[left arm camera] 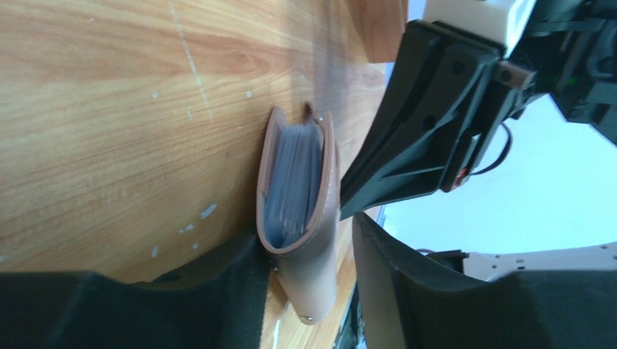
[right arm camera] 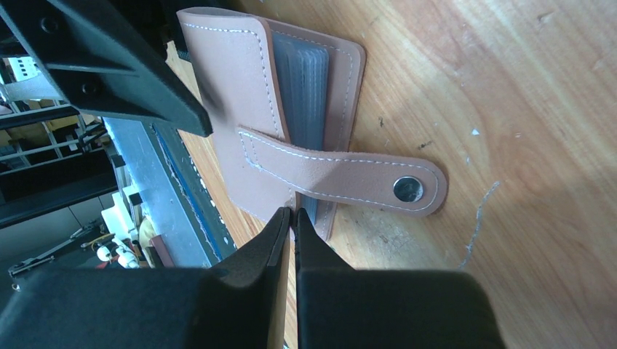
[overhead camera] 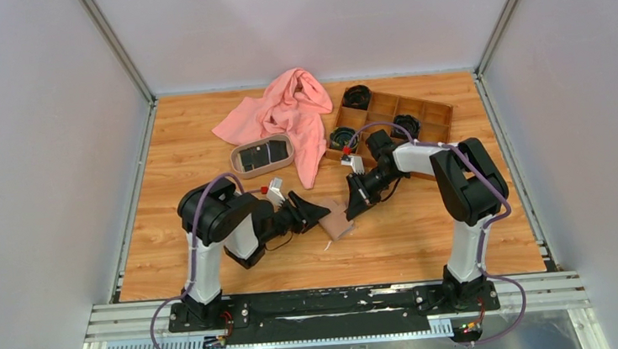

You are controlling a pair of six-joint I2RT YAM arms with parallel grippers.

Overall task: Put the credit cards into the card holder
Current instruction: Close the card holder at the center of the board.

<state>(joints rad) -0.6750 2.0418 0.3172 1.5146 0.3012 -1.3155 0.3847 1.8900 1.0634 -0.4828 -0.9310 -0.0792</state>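
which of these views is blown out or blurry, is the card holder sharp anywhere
Left wrist: the area right of the card holder is blown out pale, the near foreground dark and soft. Right wrist: card holder sharp, stitching readable, mild sheen on the wooden table. Top external: even light, soft shadows, everything in focus.

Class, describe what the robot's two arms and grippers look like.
The left arm and right arm have white links, bulky black joints and looping purple cables. The left gripper and right gripper are black, with angular tapering fingers.
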